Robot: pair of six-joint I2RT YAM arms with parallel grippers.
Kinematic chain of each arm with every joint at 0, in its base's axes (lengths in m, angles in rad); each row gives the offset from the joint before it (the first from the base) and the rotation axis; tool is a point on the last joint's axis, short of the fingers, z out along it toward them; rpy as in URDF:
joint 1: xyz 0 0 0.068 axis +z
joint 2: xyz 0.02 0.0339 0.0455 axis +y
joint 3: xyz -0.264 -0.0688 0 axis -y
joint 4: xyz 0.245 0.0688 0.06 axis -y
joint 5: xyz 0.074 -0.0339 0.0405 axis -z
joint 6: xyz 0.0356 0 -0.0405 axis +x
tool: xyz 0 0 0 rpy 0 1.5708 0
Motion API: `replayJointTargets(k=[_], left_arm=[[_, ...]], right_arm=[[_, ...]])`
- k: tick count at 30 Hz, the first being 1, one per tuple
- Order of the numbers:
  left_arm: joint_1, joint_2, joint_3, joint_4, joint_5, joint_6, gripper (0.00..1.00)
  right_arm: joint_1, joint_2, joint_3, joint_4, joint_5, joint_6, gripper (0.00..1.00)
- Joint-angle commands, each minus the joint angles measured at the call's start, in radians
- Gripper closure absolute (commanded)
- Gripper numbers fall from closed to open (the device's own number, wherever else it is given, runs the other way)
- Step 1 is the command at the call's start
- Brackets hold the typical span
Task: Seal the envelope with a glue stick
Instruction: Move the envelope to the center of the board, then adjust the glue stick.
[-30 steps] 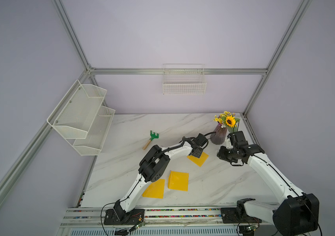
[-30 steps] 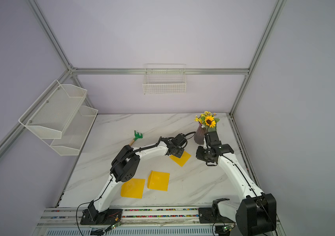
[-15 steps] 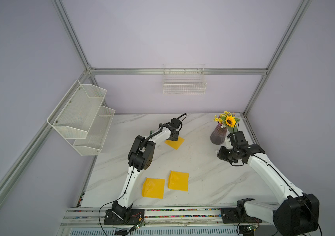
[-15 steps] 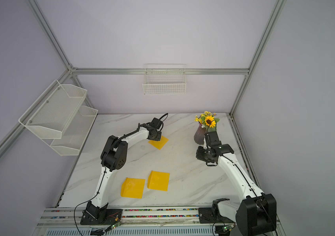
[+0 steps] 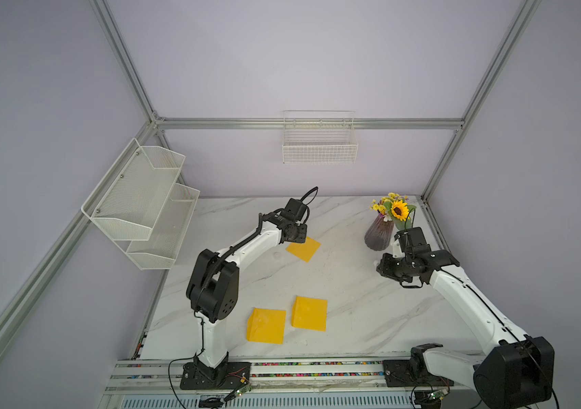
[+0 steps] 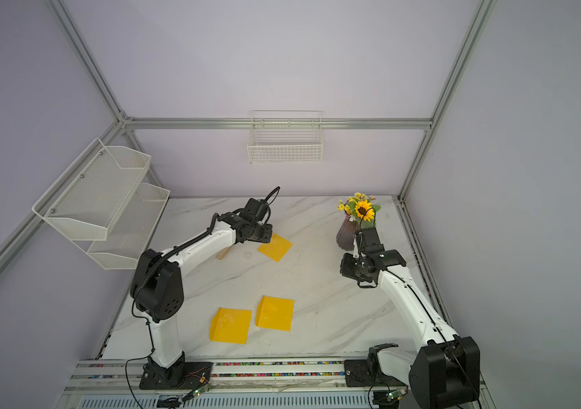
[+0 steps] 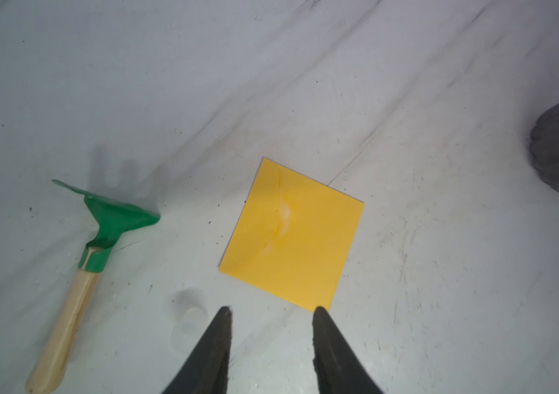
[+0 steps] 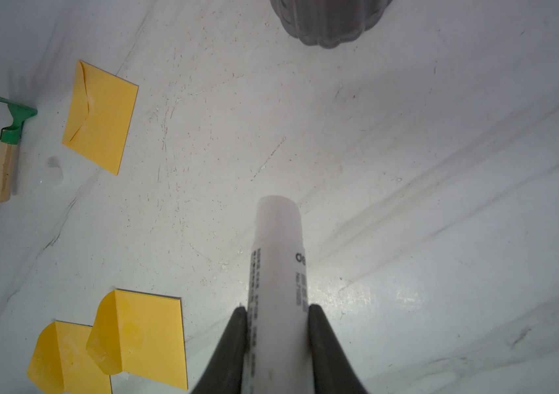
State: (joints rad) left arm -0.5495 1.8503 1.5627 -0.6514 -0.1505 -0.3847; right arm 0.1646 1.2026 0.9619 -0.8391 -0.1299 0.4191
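Observation:
A yellow envelope (image 7: 291, 232) lies flat on the marble table toward the back (image 5: 303, 249) (image 6: 275, 247), its flap folded down. My left gripper (image 7: 272, 310) hovers at its near corner, open, with nothing between the fingers; in a top view it (image 5: 299, 234) sits just beyond the envelope's left edge. My right gripper (image 8: 276, 310) is shut on the glue stick (image 8: 278, 259), a white tube with dark print, its whitish end pointing forward above the table. That gripper (image 5: 382, 266) hangs in front of the vase.
Two more yellow envelopes (image 5: 266, 325) (image 5: 309, 313) lie near the front with rounded flaps sticking out. A green-headed wooden rake (image 7: 101, 238) lies left of the far envelope. A small clear cap (image 7: 187, 324) sits by my left fingers. A vase of flowers (image 5: 379, 235) stands back right.
My left arm swung the envelope from beside the vase leftward toward the back centre, set it down and opened its jaws. The right arm has not moved.

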Motion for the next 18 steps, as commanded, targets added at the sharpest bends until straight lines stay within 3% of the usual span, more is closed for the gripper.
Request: replayJointTargets(k=[1,6,18], left_arm=[[-0.026,-0.114,-0.128,0.008,0.067,-0.041,0.59],[-0.115,-0.253,-0.327,-0.037,0.062,-0.112,0.6],[-0.376,-0.495,-0.706,-0.084,0.093,-0.471,0.63]], right_arm=[[0.007,0.008,0.04,0.002,-0.017,-0.024,1.0],[0.007,0.014,0.029,0.026,-0.035,-0.015,1.0],[0.007,0.006,0.005,0.057,-0.056,-0.015,1.0]])
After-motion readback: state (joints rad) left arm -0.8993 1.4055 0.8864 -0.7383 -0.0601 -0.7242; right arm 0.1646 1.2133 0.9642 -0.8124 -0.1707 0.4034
